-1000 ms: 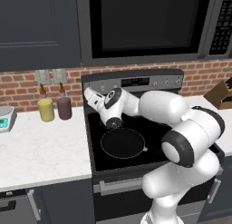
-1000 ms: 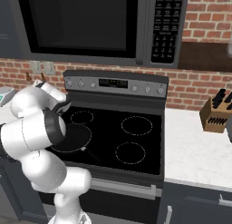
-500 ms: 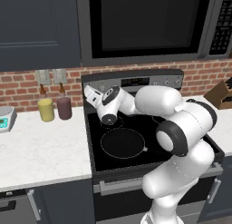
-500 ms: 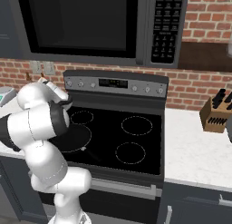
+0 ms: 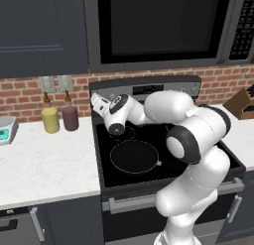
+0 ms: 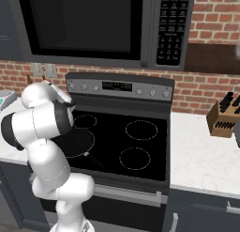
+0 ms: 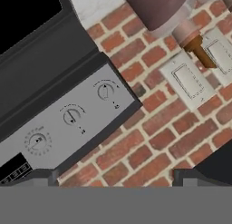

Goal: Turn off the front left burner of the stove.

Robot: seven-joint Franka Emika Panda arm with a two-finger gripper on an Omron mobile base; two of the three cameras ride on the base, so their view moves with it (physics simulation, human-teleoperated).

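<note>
The front left burner [image 5: 134, 156] – hidden under a black pan – lies nearest the front edge. Its knobs [image 7: 71, 116] sit on the grey back panel. The gripper [image 5: 97, 103], jaws wide and empty, hovers near the panel's left end – three similar knobs crowd together, so it could easily turn the wrong one.
</note>
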